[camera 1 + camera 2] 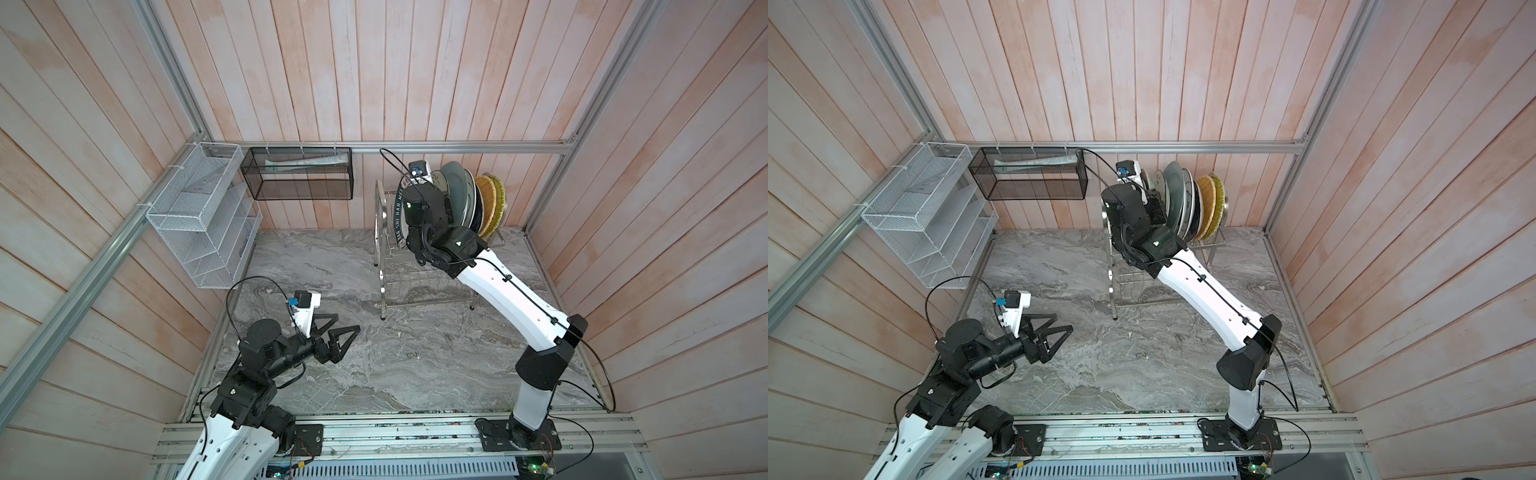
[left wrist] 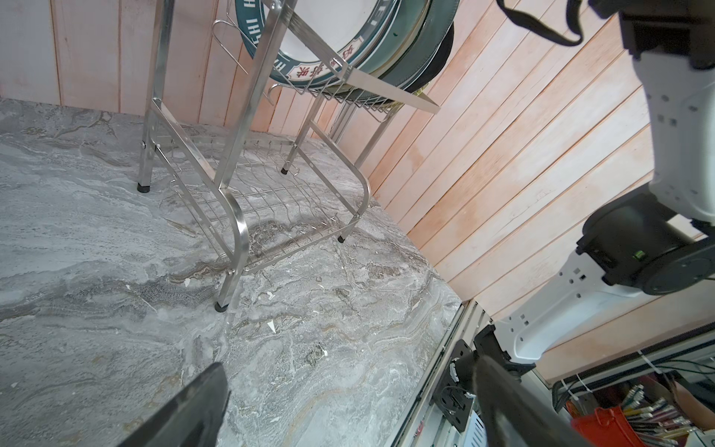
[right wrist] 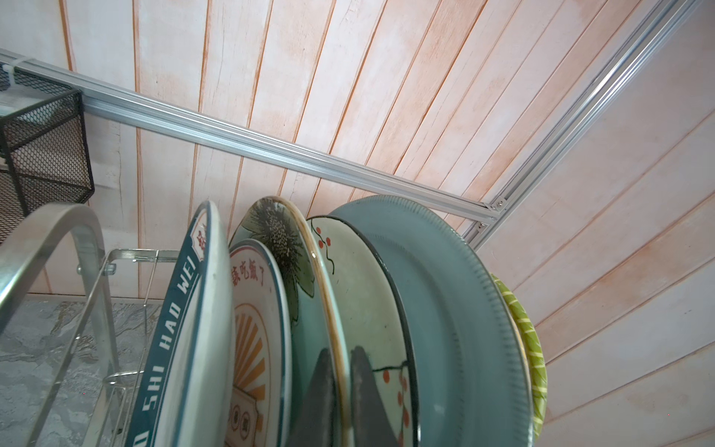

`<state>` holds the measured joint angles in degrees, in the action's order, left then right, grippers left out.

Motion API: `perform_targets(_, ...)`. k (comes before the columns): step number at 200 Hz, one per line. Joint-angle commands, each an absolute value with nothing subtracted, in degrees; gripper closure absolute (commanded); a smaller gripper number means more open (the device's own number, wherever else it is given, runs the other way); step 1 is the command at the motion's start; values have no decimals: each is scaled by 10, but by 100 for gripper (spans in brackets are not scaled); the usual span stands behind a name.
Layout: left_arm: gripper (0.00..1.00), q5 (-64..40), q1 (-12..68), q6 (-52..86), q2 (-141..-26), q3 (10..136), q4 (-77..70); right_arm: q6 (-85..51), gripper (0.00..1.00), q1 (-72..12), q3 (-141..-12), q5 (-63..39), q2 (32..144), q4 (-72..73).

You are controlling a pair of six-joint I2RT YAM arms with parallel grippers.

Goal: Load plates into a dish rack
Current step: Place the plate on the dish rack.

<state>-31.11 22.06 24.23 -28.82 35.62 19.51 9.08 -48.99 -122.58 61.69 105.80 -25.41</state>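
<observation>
The dish rack [image 1: 384, 257] [image 1: 1113, 270] is a shiny two-tier steel wire rack at the back right of the table. Several plates [image 1: 465, 195] stand on edge in its upper tier. In the right wrist view they run from a lettered teal-rimmed plate [image 3: 174, 329] through a sunburst plate [image 3: 251, 329], a floral plate [image 3: 286, 247], a cream berry plate [image 3: 356, 294] and a pale blue plate [image 3: 445, 309]. My right gripper [image 3: 342, 383] is shut on the floral plate's brown rim. My left gripper [image 1: 338, 328] [image 2: 350, 363] hangs open over the table, holding nothing.
A white mesh basket [image 1: 203, 220] hangs on the left wall and a black mesh box [image 1: 299, 174] on the back rail. The grey marble tabletop [image 1: 374, 353] lies between the arms. Two woven yellow plates [image 1: 488, 199] end the row.
</observation>
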Motion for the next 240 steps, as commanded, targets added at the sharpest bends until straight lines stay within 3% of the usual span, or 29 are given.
perform_targets(1, 0, -316, 218, 244, -289, 349, 182, 138, 100, -488, -1219, 672, 1041, -254)
perform_targets(127, 0, -314, 218, 243, -287, 349, 183, 11, 100, -492, -1230, 635, 1045, -372)
perform_targets(204, 0, -310, 214, 242, -290, 352, 183, 0, 64, -492, -1365, 577, 1051, -420)
perform_targets(230, 0, -306, 214, 250, -295, 356, 170, -19, 38, -496, -1402, 528, 1024, -435)
perform_targets(240, 0, -299, 214, 260, -300, 356, 156, -31, 21, -496, -1389, 507, 996, -432)
